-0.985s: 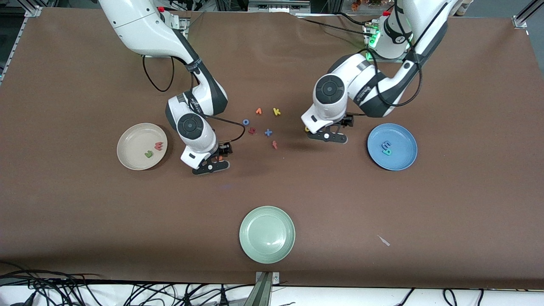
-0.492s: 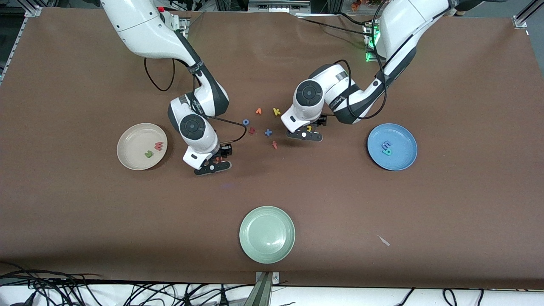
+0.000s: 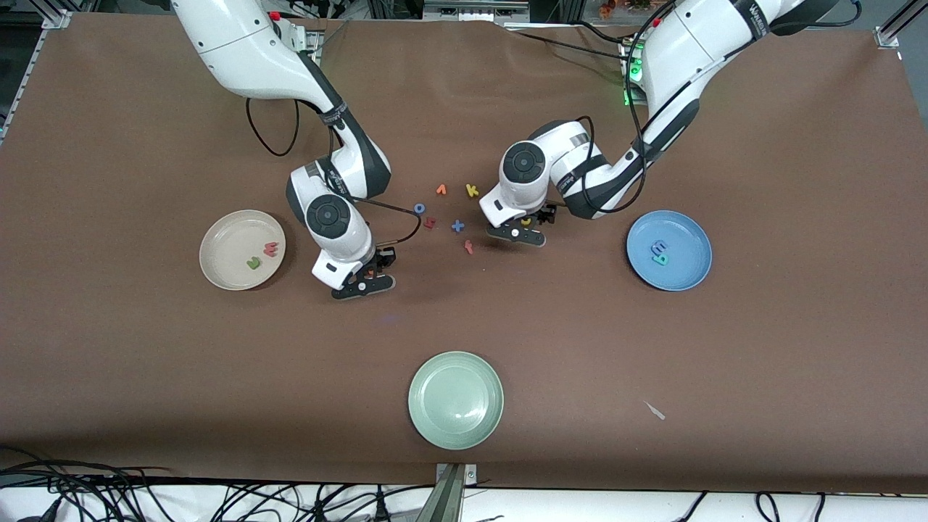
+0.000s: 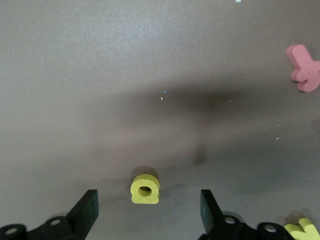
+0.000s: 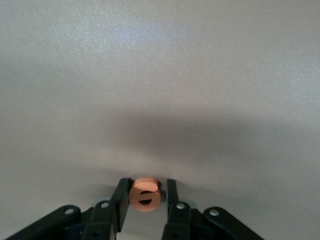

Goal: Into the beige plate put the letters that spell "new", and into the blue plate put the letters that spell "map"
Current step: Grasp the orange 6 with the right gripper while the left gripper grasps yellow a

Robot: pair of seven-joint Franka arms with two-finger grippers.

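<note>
Right gripper (image 5: 145, 196) now clamping orange e (image 5: 145, 194), left gripper (image 4: 149, 207) now straddling yellow letter (image 4: 145, 189)

A pale green plate (image 3: 455, 399) sat nearest the front camera. Farther off lay a yellow k (image 3: 472, 191), orange v (image 3: 441, 190), blue o (image 3: 419, 208) and blue plus (image 3: 457, 226).

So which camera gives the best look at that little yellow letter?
The left wrist view: the yellow letter lies in plain sight on the table, between the open left gripper. The front view shows only a yellow speck under that gripper. The right wrist view does not show it.
</note>
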